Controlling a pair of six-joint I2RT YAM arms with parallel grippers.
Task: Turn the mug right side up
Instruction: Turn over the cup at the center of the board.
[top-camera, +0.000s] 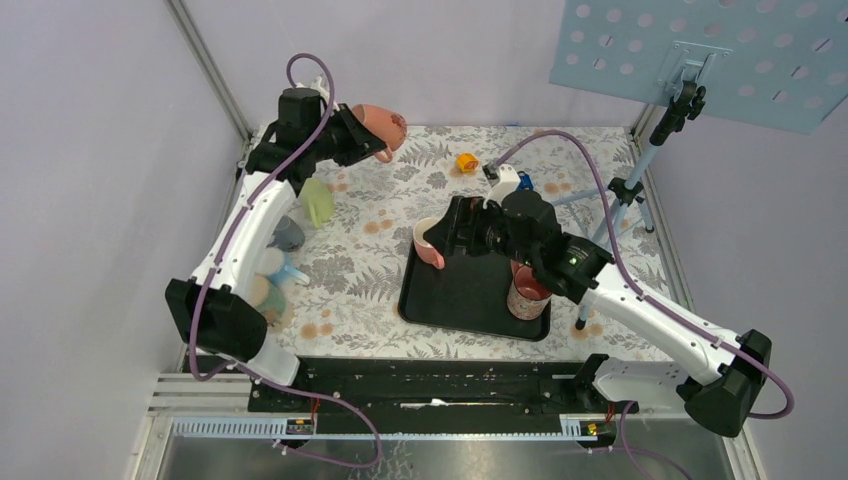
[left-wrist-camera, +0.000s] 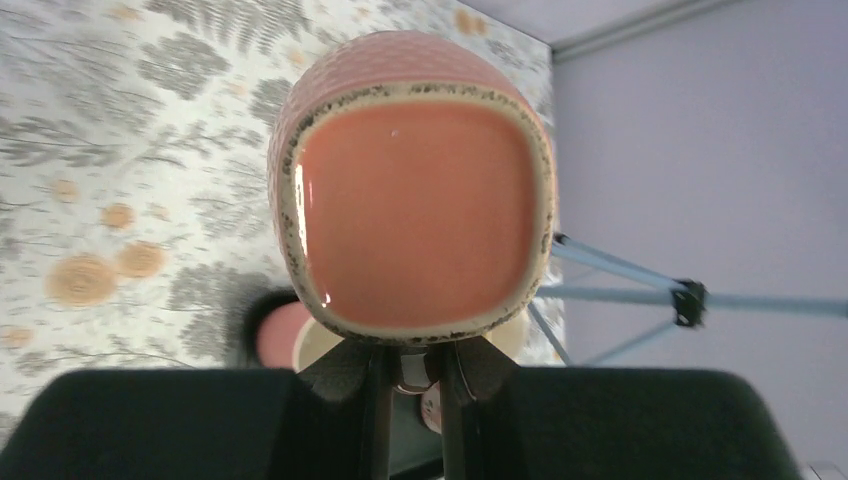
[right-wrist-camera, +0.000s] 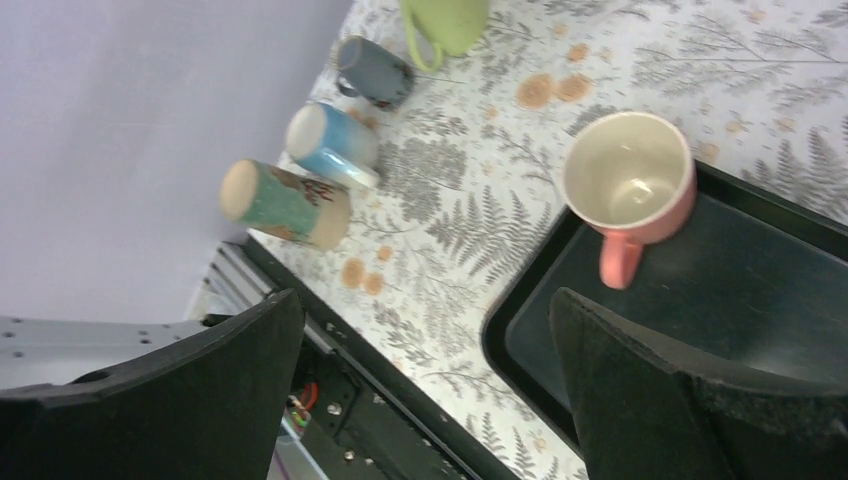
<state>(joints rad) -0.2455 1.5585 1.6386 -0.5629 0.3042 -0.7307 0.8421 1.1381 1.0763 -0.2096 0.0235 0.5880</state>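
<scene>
A salmon-pink textured mug (top-camera: 382, 125) hangs in the air over the table's back left, tilted onto its side. My left gripper (top-camera: 366, 142) is shut on it. In the left wrist view the mug (left-wrist-camera: 415, 215) turns a squarish salmon end with a speckled cream rim toward the camera. The left gripper (left-wrist-camera: 412, 366) pinches a part under that rim, likely the handle. My right gripper (top-camera: 455, 228) is open and empty above the black tray (top-camera: 470, 300), beside an upright pink mug (top-camera: 428, 243). That mug also shows in the right wrist view (right-wrist-camera: 630, 180), beyond the right gripper (right-wrist-camera: 425, 330).
A patterned red mug (top-camera: 527, 295) stands on the tray's right side. Along the left edge are a green mug (top-camera: 317, 202), a grey mug (top-camera: 288, 233), a blue mug (top-camera: 285, 268) and a teal mug (top-camera: 268, 298) standing upside down. A yellow object (top-camera: 467, 162) and a tripod stand (top-camera: 630, 190) are at the back.
</scene>
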